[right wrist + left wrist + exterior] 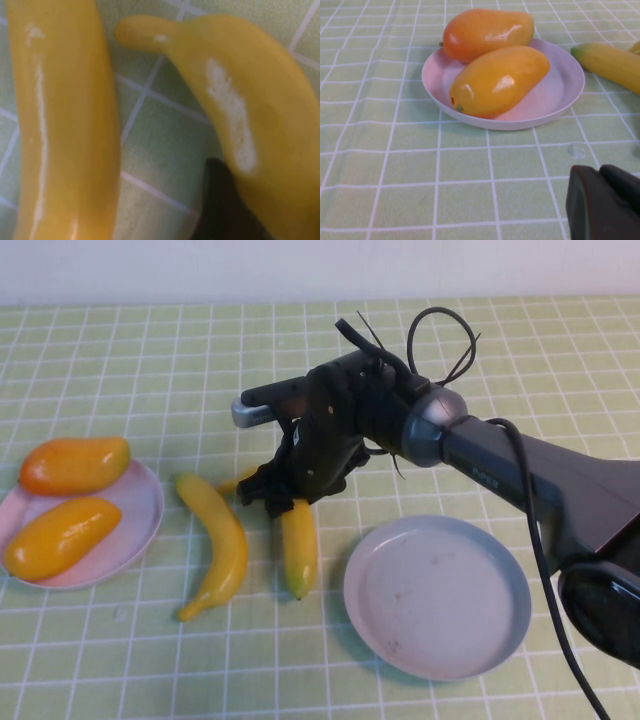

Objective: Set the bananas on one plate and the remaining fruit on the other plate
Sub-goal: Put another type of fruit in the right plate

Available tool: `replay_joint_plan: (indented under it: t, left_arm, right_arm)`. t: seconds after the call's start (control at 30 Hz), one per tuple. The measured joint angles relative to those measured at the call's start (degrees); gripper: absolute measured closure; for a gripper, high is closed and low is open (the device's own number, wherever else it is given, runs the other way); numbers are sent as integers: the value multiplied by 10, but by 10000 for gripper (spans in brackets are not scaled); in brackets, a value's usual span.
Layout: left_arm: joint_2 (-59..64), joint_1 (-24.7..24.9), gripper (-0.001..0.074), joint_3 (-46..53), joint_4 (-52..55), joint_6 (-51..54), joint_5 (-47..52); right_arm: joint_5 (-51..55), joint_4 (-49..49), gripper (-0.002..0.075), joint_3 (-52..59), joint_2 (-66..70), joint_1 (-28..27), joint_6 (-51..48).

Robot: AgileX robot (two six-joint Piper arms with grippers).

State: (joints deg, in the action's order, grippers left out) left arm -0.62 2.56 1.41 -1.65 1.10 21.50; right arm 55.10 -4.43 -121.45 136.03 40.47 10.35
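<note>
Two yellow bananas lie in the middle of the table. My right gripper (272,498) is down over the stem end of the right banana (298,545) and still part open; one dark finger (220,210) presses against its side (270,115). The left banana (218,545) lies free beside it (60,125). Two mango-like fruits, the deeper orange one (75,464) and the yellow-orange one (60,537), rest on the pink plate (145,510), also seen in the left wrist view (555,95). The grey-blue plate (437,595) is empty. My left gripper (607,200) is shut, near the pink plate.
A green checked cloth (150,370) covers the table. The right arm (520,465) stretches from the right side over the grey-blue plate's far edge, with loose cables (440,335) above its wrist.
</note>
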Motion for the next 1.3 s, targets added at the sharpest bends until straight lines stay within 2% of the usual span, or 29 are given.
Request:
replay_joint_plan:
  t: [0.2,0.43,0.6,0.73,0.9,1.03,1.3]
  left_arm:
    - [0,0,735,0,0,0,0]
    - [0,0,736,0,0,0,0]
    - [0,0,736,0,0,0,0]
    - [0,0,736,0,0,0,0]
    - [0,0,736,0,0,0,0]
    - [0,0,736,0,0,0,0]
    - [0,0,736,0,0,0,0]
  right_arm:
    - [32,23,397,0,-21,1,0]
    - [108,66,397,19,-122,-5,0]
    - [100,75,397,159,-211,-26,18]
    - [42,77,397,317,-297,-50,28]
    - [-10,78,397,455,-366,-70,42]
    - [-33,80,398,505,-370,-85,58]
    - [-46,92,398,514,-351,-95,71]
